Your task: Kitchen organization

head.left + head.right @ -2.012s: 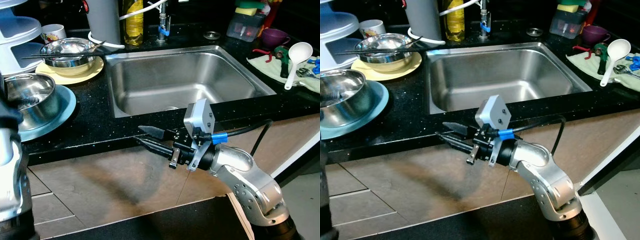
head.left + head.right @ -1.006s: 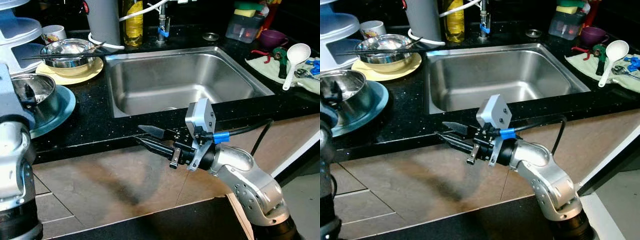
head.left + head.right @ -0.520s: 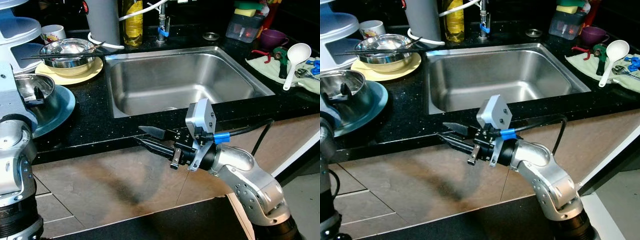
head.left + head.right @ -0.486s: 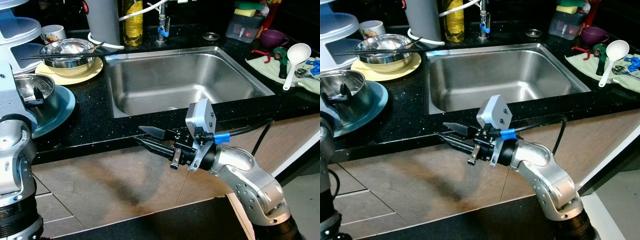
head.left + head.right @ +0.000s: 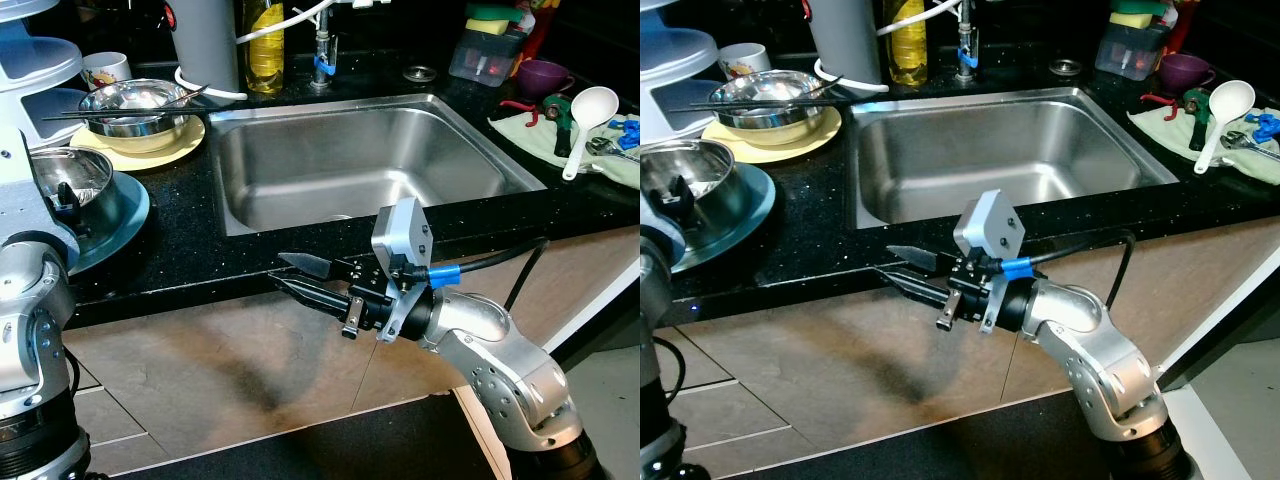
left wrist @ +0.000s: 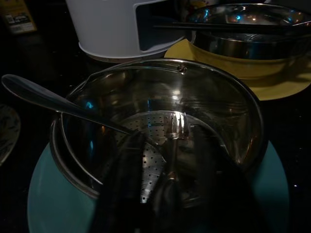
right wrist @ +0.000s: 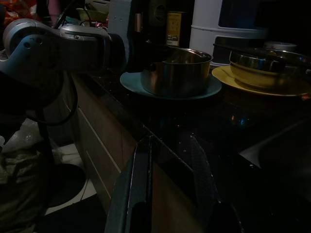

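Observation:
A steel bowl (image 5: 75, 178) stands on a blue plate (image 5: 125, 222) at the left of the black counter. In the left wrist view it holds a fork (image 6: 176, 127), a spoon (image 6: 43, 99) leaning on the rim, and a perforated insert (image 6: 150, 131). My left gripper (image 6: 167, 141) reaches down into this bowl, open, with one finger on each side of the fork's handle. My right gripper (image 5: 277, 270) hovers open and empty in front of the counter's edge, below the sink (image 5: 350, 160).
A second steel bowl (image 5: 135, 105) with chopsticks across it sits on a yellow plate behind. A white tiered rack (image 5: 30, 60) stands far left. A white ladle (image 5: 590, 108), a purple cup (image 5: 545, 75) and a sponge tub (image 5: 485, 55) lie right of the sink.
My left arm has lowered, bringing its gripper down inside the steel bowl. The right arm has stayed where it was.

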You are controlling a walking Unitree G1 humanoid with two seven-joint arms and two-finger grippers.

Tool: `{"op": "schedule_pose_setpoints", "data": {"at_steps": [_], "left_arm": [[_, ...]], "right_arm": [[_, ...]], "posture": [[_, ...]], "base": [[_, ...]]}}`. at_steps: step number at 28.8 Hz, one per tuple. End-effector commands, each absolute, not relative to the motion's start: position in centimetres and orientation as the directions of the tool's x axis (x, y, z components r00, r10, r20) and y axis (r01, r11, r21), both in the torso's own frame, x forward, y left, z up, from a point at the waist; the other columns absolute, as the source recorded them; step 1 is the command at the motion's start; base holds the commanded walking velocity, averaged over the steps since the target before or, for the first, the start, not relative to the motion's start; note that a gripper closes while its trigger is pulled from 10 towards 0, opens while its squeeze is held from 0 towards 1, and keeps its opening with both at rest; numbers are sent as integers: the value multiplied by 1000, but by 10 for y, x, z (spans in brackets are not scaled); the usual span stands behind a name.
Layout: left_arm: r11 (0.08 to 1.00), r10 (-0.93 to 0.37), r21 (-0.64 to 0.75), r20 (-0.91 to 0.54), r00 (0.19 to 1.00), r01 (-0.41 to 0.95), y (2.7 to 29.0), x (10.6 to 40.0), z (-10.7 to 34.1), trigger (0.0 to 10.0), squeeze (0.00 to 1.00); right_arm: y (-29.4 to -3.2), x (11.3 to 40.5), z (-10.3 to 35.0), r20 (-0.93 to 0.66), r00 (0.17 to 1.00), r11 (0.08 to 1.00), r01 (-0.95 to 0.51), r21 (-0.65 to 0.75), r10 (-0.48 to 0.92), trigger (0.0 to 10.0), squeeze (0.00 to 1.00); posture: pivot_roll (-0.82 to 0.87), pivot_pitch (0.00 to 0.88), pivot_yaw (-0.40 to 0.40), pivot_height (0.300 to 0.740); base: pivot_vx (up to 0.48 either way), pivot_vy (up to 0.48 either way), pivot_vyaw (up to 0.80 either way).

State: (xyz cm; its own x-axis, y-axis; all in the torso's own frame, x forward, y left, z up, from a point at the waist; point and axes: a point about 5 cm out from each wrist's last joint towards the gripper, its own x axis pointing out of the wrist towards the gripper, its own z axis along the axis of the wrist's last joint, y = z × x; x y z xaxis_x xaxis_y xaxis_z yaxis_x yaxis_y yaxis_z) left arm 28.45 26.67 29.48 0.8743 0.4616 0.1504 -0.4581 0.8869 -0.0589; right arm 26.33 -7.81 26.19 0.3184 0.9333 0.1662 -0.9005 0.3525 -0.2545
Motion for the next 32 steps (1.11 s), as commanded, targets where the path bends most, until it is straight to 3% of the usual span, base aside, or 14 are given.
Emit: {"op": "schedule_pose_setpoints", "data": {"at_steps": [1, 12, 32], "left_arm": [[885, 465, -72, 88, 881, -460, 267, 286, 284, 0, 0], [878, 477, -120, 124, 870, -464, 269, 285, 294, 0, 0], [911, 399, -128, 506, 765, -391, 254, 277, 383, 0, 0]], "right_arm": [[-80, 263, 265, 168, 313, 349, -898, -267, 935, 10000, 0], [-81, 266, 267, 172, 322, 359, -893, -273, 931, 10000, 0], [-83, 268, 272, 197, 329, 374, -886, -273, 924, 10000, 0]], "posture": [[-43, 173, -16, 740], [-42, 172, -17, 740], [-44, 160, -14, 740]], "base": [[0, 0, 0], [0, 0, 0], [0, 0, 0]]}}
